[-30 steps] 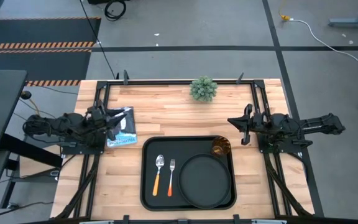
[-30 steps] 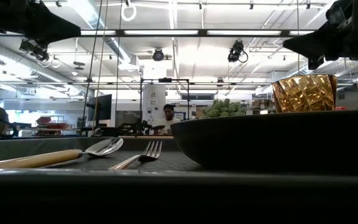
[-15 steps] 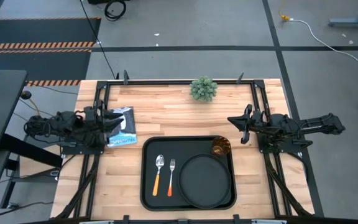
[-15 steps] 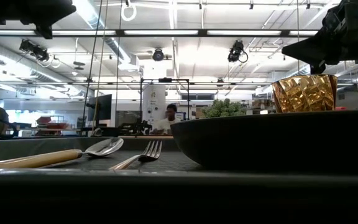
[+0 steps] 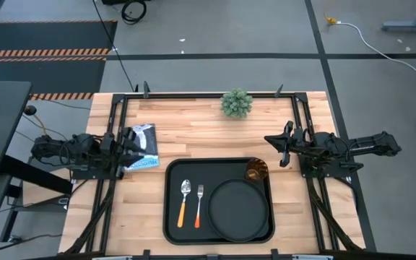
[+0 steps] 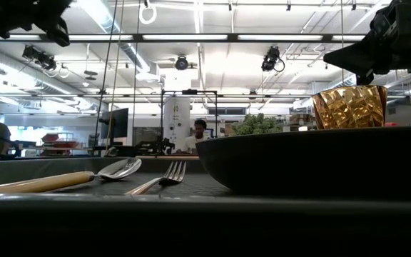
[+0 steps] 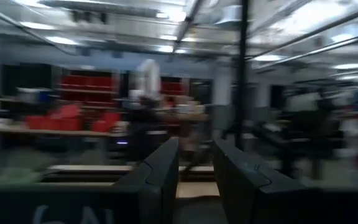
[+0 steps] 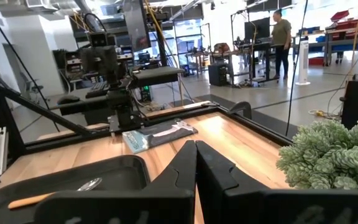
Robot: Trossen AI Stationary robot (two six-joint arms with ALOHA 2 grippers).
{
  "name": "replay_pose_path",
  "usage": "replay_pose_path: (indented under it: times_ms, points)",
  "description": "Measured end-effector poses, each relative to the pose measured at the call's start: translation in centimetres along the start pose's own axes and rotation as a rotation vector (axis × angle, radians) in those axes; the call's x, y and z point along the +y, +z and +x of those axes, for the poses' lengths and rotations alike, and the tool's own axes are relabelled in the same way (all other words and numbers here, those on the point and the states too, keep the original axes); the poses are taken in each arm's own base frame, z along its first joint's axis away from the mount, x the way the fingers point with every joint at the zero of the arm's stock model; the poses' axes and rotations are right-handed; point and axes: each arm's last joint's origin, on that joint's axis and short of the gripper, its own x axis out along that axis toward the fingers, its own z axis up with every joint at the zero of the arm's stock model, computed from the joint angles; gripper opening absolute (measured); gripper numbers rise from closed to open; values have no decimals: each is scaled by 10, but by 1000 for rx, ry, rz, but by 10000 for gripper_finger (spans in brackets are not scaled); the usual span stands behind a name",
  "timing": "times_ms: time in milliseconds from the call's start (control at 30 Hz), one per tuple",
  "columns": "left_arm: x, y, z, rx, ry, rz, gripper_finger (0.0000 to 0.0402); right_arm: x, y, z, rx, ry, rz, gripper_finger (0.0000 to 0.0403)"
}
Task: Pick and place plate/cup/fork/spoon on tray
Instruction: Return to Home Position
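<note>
Nearest the front edge of the table sat the tray, and everything for the meal was already on it: the plate filled its right half, the fork lay just left of the plate with its tines pointing away, and the spoon lay beside the fork, both orange handles toward the front. From table height the plate's dark wall loomed in front, with the spoon and fork lying flat on the tray floor to its left. The cup stood upright in the tray's far right corner, just beside the plate's rim. Beyond the tray, the left gripper hung over the table's left edge by a blue-and-white packet, its fingers set a narrow gap apart and holding nothing. The right gripper hovered on the right side, a little beyond the cup, its fingers pressed together and empty. A small green plant stood at the far edge. In the room behind, a person was at a bench.
</note>
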Motion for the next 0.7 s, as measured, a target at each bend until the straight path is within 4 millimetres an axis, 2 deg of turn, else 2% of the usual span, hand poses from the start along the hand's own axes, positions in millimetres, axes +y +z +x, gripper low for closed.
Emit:
replay_pose_path:
  times_ms: [200, 300, 400, 567, 700]
  points:
    - [-5, 1, -3, -10, -185, -82, 105, 0, 0, 0, 1, 0, 0, 9]
    - [-6, -15, -3, 35, -234, -131, 105, 0, 0, 0, 1, 0, 0, 9]
    - [-6, -31, -5, 66, -240, -176, 105, 0, 0, 0, 1, 0, -1, 9]
    - [-6, -30, -5, 58, -244, -167, 105, 0, 0, 0, 1, 1, 0, 9]
    - [-6, -33, -5, 91, -236, -233, 105, 0, 0, 0, 0, 1, 0, 9]
